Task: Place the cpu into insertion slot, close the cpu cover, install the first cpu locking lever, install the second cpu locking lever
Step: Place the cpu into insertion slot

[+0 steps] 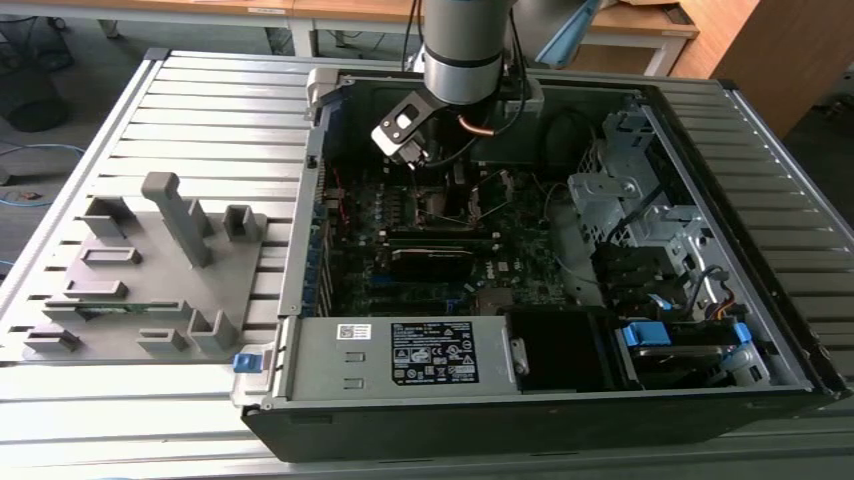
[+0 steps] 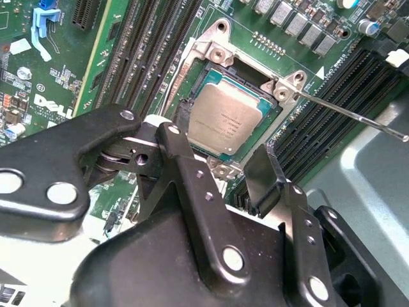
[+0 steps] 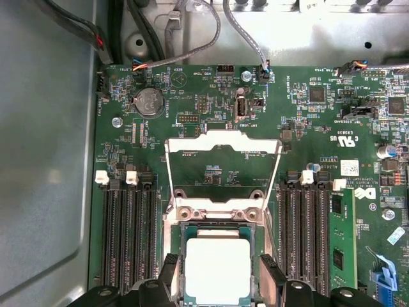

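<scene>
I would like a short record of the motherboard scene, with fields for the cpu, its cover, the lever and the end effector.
cpu: lying in the insertion slot, metal face up
cpu cover: swung open, not over the cpu
locking lever: one thin rod, unlatched, sticking out from a slot corner
end effector: open, just above the cpu, straddling it

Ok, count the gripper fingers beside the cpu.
2. In the first wrist view, one finger stands at one side of the cpu and the other finger at the opposite side; the gripper is open.
</scene>
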Robot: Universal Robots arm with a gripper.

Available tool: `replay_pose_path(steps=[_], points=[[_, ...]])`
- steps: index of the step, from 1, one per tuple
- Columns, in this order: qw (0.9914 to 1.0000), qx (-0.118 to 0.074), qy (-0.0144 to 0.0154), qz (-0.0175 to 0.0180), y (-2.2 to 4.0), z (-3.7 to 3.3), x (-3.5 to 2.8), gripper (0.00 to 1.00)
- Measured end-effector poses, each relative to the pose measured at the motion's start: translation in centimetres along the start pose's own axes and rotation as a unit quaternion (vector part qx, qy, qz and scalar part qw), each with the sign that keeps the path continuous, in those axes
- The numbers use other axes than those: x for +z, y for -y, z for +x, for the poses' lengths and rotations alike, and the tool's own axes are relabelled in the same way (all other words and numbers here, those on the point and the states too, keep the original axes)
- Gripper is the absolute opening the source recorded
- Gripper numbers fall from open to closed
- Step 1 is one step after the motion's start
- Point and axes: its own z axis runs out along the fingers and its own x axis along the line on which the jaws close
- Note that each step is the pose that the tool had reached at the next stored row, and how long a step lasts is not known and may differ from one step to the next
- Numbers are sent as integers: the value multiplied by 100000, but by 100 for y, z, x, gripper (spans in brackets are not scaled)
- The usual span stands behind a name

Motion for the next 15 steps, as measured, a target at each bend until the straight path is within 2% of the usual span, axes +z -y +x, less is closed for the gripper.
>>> replay_pose_path(steps=[4, 5, 6, 8, 9, 11, 12, 14, 15], points=[[100000, 0, 4, 1, 0, 0, 0, 59], [100000, 1, 3, -1, 0, 0, 0, 53], [100000, -1, 6, 1, 0, 0, 0, 53], [100000, -2, 9, 0, 0, 0, -1, 41], [100000, 0, 8, -2, 0, 0, -1, 41], [100000, 0, 8, 0, 0, 0, -1, 29], [100000, -1, 12, 0, 0, 0, -1, 29], [100000, -2, 11, -1, 0, 0, -1, 18], [100000, -2, 12, 1, 0, 0, -1, 18]])
